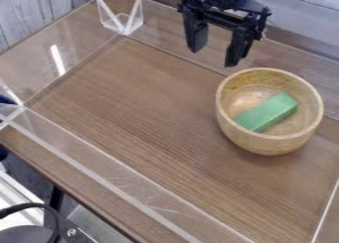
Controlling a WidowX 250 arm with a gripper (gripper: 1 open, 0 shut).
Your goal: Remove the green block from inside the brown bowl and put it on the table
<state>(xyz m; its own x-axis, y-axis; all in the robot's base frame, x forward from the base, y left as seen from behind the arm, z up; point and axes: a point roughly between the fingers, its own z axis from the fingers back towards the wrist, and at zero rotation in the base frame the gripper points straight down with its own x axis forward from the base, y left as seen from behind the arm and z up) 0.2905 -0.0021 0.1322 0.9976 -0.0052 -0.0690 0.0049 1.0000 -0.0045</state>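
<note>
Brown wood-grain boards make up the table [146,118], which is fenced by low clear walls [79,158]. At about three o'clock from the table's middle sits the brown bowl [269,110], round and light tan with a thick rim. Inside it lies the green block [267,113], resting at a slant on the bowl's floor. At twelve o'clock, above and behind the bowl, hangs the black gripper [217,45], pointing down with its jaws spread wide and nothing between them.
</note>
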